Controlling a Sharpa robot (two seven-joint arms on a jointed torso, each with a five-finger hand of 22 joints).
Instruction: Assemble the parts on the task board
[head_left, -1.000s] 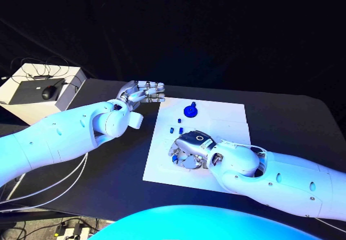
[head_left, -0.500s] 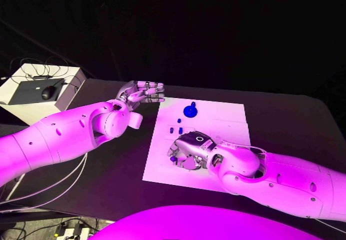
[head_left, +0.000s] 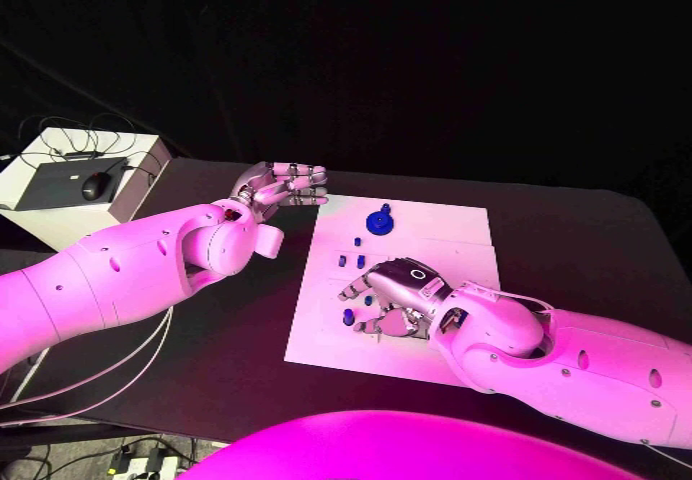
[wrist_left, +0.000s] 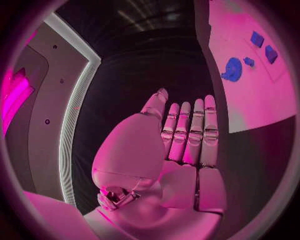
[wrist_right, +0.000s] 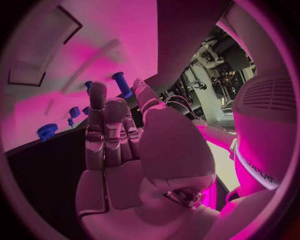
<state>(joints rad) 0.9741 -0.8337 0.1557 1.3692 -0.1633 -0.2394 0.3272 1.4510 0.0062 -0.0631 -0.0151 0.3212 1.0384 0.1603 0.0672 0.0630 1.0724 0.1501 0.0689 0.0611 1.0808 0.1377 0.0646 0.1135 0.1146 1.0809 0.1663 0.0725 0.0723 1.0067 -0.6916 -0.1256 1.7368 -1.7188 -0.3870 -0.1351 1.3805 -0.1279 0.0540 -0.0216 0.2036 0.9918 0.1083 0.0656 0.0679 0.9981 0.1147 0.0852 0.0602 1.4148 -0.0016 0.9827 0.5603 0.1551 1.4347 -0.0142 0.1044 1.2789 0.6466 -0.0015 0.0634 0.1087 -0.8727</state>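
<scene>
Parts (head_left: 361, 262) on task board (head_left: 454, 235)

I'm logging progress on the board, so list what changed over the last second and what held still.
The right hand shifted slightly toward the right side of the task board, uncovering a small blue part by its fingers; whether it holds anything cannot be told. The left hand stayed open beside the board's far left corner. The blue gear-like part and the small blue pieces kept their places.

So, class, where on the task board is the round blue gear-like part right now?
In the head view the round blue part lies near the far edge of the task board, just right of the left hand, with smaller blue pieces nearer the robot.
</scene>
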